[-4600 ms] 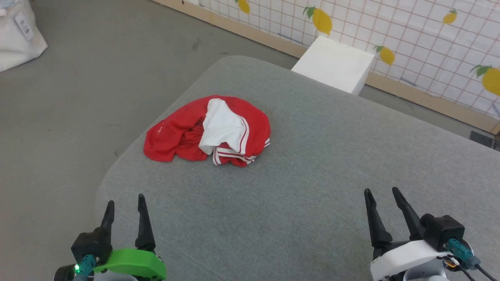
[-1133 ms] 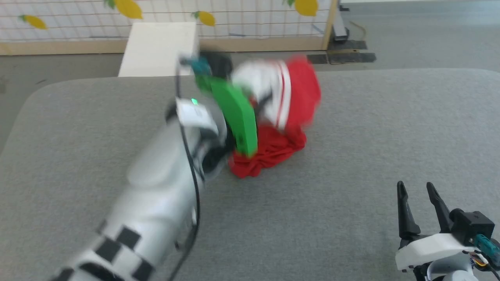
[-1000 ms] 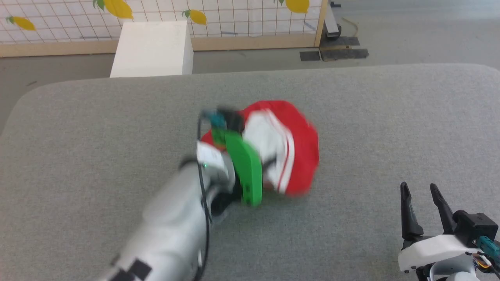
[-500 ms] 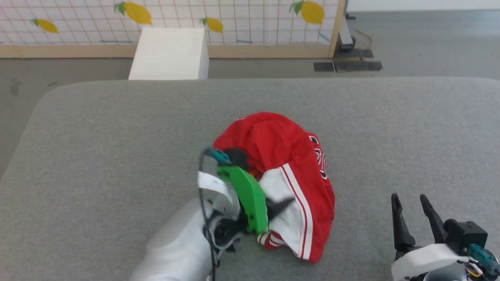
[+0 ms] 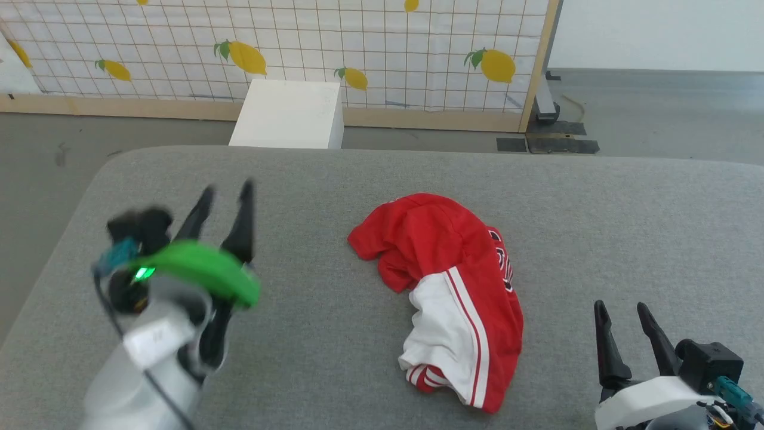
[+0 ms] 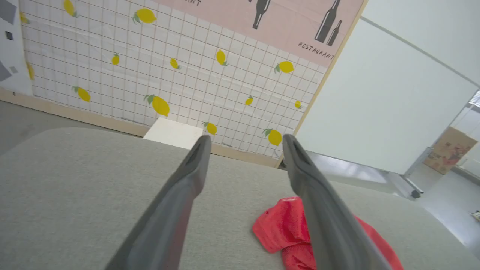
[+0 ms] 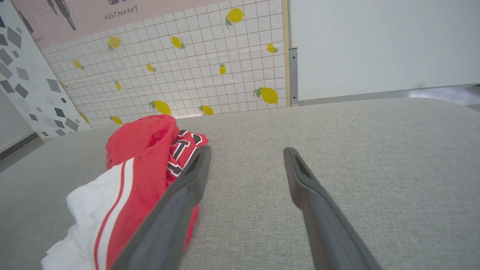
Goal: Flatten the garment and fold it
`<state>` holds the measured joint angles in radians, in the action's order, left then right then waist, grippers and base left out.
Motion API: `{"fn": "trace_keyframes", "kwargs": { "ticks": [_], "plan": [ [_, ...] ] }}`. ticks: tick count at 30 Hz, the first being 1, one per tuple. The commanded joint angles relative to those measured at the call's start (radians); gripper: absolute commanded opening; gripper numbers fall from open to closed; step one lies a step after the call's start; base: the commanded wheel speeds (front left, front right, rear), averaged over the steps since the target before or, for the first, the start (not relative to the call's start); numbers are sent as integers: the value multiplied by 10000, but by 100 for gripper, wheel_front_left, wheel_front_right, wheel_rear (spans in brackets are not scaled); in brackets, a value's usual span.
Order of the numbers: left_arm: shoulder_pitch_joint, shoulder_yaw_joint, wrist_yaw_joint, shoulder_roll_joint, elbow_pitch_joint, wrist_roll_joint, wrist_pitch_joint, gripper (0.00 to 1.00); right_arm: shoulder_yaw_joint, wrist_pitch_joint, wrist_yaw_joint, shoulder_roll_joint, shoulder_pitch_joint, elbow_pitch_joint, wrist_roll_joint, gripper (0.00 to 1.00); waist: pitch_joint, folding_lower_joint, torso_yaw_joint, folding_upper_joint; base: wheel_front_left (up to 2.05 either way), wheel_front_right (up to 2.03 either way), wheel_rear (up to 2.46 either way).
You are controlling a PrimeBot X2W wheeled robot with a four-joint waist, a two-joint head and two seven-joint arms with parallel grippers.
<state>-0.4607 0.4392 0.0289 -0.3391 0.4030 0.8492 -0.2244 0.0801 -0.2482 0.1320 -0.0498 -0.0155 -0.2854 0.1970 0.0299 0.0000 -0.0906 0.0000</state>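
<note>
**Item 1: garment**
- Loc.: laid on grey padded surface, approx. ctr, somewhat toward the robot's right.
- Cond.: bunched, not flattened. Red body is heaped at the far end. White sleeve w/ red stripes is spilled toward the near edge. Black lettering is shown only in part at the right fold; the rest is tucked under. No part is held.
- Judged: set mid-surface so it can be reached by both arms, w/ room all round for spreading.

**Item 2: left gripper**
- Pos.: raised above the surface, well apart from the garment, on its left. Blurred in head view.
- Jaws: parted wide, nothing between them. In left wrist view, bare surface, wall and part of the garment are seen through the gap.
- Judged: held clear so the heap is not snagged and the head cam's sight of it is not blocked.

**Item 3: right gripper**
- Pos.: raised above the surface at the near right, near the garment's near end, not touching.
- Jaws: spread, empty. In right wrist view the garment is seen beside one finger.
- Judged: held ready, fingers level above the surface, for a pick at sleeve or hem.

**Item 4: white box**
- Loc.: on the floor beyond the far edge, against lemon-print grid wall. Not part of the task.

**Status (judged):** flattening not yet done; fold not begun.

**Next req.:** two corners or shoulders are to be found and drawn apart. These are buried in folds and cannot be located here.

**Risk:** several layers may be pinched together and the whole bunch lifted.
</note>
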Motion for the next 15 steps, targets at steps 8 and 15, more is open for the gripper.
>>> {"fn": "trace_keyframes", "kwargs": {
  "ticks": [8, 15],
  "plan": [
    [2871, -1673, 998, 110, -2160, -2310, -368, 100, -182, 630, -13, -4, 244, -113, 312, 100, -336, 0, 102, 0, 0, 0, 0],
    [4394, -3081, 629, 1282, -3236, -3148, -371, 100, -1014, 3553, -13, -4, 2055, -419, 279, 100, -971, 0, -27, 0, 0, 0, 0]
  ]
}}
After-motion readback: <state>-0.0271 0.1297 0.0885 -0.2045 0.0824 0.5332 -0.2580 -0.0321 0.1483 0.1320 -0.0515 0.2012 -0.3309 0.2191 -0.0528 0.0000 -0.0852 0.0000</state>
